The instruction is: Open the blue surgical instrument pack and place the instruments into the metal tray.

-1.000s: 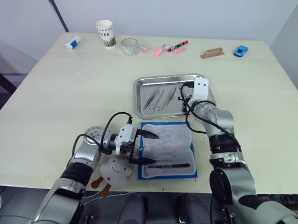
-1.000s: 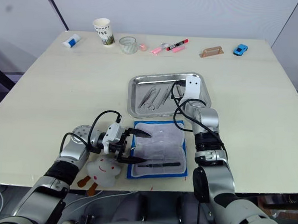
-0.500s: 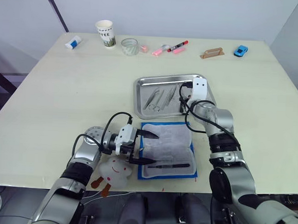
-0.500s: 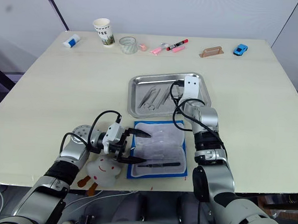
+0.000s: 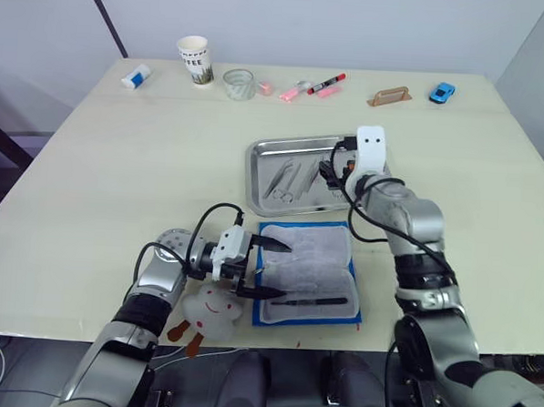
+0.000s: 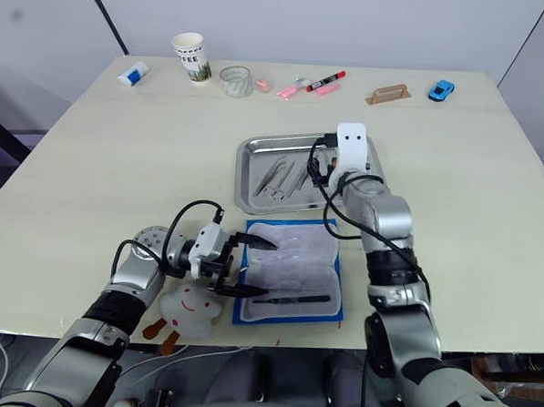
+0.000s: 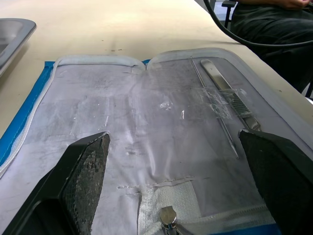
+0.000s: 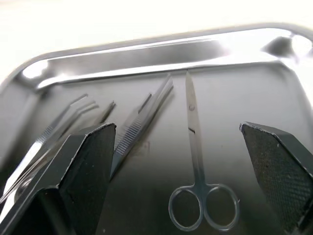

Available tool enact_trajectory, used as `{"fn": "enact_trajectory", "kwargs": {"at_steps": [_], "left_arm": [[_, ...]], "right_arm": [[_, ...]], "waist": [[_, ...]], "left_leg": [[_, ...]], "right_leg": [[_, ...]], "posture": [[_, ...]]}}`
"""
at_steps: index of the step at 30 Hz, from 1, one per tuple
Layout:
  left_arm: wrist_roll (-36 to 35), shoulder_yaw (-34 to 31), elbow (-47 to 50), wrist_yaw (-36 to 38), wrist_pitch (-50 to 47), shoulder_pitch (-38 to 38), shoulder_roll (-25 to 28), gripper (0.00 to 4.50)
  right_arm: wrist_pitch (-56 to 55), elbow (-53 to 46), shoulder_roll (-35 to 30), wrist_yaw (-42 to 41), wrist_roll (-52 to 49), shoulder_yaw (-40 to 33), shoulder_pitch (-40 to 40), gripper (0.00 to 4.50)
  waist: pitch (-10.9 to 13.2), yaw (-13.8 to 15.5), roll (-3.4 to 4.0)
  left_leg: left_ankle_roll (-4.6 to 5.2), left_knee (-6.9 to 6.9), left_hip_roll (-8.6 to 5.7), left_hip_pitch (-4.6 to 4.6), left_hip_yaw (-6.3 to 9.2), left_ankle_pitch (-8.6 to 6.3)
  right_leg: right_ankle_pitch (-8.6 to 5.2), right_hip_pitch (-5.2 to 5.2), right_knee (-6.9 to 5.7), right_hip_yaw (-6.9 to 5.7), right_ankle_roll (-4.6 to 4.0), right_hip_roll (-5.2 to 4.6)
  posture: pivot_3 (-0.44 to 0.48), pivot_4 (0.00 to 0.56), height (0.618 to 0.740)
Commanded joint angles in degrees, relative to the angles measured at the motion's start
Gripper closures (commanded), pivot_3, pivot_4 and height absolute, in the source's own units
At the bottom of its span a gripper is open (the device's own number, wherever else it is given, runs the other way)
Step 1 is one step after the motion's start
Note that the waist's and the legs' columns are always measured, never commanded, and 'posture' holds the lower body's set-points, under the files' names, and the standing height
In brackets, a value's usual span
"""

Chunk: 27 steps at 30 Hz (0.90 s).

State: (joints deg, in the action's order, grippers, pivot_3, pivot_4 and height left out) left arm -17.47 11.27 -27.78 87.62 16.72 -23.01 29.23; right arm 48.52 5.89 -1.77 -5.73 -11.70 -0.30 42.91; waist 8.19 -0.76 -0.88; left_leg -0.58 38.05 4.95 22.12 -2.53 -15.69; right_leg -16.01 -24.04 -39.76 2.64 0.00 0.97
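While blue pack (image 5: 307, 274) lies unfolded at lower centre of head view, pale lining up, left gripper (image 5: 267, 270) hovers at its left edge, fingers spread wide, grasping nothing. Slim dark tool (image 5: 314, 301) and flat silver tool (image 7: 229, 94) remain on lining (near pack's front edge). Metal tray (image 5: 260, 156) sits just above pack, mid-frame. Right gripper (image 8: 183, 161) hangs over tray's right part, fingers apart, empty. Scissors (image 8: 196, 176) lie below it; tweezers (image 8: 143, 118) and other silver tools rest beside them. White plush toy (image 5: 208, 311) lies under left wrist.
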Motion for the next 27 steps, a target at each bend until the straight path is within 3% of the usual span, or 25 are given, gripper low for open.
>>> {"fn": "enact_trajectory", "kwargs": {"at_steps": [1,15,27], "left_arm": [[2.7,1.3,-2.6,-0.4,-0.5,1.0,-0.3,0.0],[3.2,1.4,-3.6,0.6,-0.1,0.1,-0.3,0.0],[3.3,1.3,-3.3,0.9,-0.5,-0.1,0.0,0.0]], "right_arm": [[-9.8,-11.3,-5.8,-13.7,-3.0,3.1,-5.6,0.08],[-19.0,-25.6,-31.9,-50.5,-11.2,9.3,-25.6,0.08],[-30.0,-22.6,-37.5,-56.6,-3.2,15.3,-29.5,0.08]], "waist": [[0.0,0.1,0.01],[0.0,0.0,0.1],[0.1,0.1,0.09]], "left_leg": [[0.0,0.0,-0.01,0.0,0.0,0.0],[0.01,0.0,-0.13,-0.07,0.16,0.0],[0.0,0.01,-0.13,-0.14,0.17,0.0]], "right_leg": [[0.0,0.0,0.0,0.02,0.0,0.01],[-0.16,0.13,0.04,0.05,0.26,0.04],[-0.19,0.2,0.04,0.04,0.29,0.05]], "posture": [[0.0,0.15,0.725],[0.0,0.15,0.725],[0.0,0.15,0.725]]}}
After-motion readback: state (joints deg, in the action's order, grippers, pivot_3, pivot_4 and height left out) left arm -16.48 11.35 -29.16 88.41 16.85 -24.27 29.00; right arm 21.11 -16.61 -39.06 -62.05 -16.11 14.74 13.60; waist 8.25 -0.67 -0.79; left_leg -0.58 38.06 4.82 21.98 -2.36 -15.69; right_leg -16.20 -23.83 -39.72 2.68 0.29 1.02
